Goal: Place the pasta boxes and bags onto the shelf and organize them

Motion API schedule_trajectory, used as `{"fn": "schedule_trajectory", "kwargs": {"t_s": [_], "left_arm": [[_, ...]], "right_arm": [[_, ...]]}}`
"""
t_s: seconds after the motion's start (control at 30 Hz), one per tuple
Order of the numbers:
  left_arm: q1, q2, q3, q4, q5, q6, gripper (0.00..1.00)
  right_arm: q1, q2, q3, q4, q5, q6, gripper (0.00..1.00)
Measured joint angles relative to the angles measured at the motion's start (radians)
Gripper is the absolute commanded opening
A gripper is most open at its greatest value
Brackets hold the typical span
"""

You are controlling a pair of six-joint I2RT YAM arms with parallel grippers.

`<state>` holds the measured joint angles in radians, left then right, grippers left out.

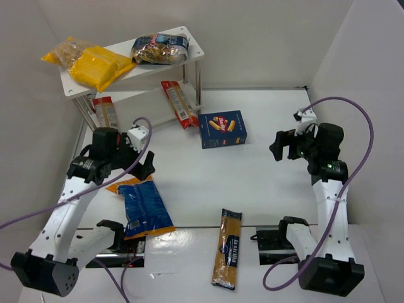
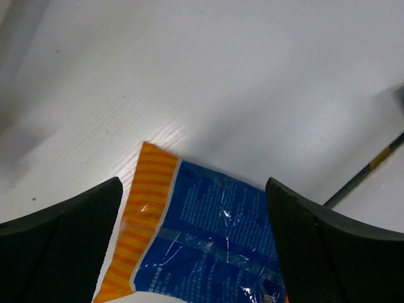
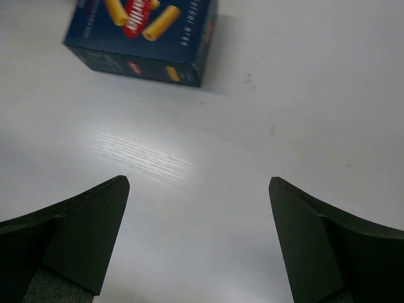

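The left gripper (image 2: 192, 184) gapes wide above the blue-orange bag (image 2: 208, 246) on the bench (image 1: 265, 189). The right gripper (image 3: 199, 183), also wide and empty, hangs near the blue box (image 1: 222, 128). A yellow bag (image 1: 101, 66) and a dark bag (image 1: 159, 49) lie atop the shelf (image 1: 184, 31), with red packets (image 1: 105, 112) at its lower tier.

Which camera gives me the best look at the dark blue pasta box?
Top external: the dark blue pasta box lies whole in view, printed face up. The right wrist view shows only its near part, cropped at the top edge. The left wrist view misses it.
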<state>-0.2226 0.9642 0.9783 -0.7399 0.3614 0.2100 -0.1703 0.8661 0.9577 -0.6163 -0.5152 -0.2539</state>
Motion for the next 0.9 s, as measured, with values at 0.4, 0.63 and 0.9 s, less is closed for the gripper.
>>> {"fn": "schedule_trajectory", "kwargs": {"t_s": [0.4,0.63,0.9], "left_arm": [[0.237,-0.114,-0.017,0.068,-0.071,-0.037,0.99],[0.312,-0.082,-0.036,0.075,-0.126,-0.063,0.99],[0.349,-0.105,-0.036,0.077,-0.129,-0.065,0.99]], "right_arm": [[-0.092,-0.026,-0.052,0.011,0.168,0.051,1.0],[-0.092,-0.01,-0.068,0.023,0.215,0.054,1.0],[-0.14,-0.076,-0.082,0.03,0.228,0.055,1.0]]}}
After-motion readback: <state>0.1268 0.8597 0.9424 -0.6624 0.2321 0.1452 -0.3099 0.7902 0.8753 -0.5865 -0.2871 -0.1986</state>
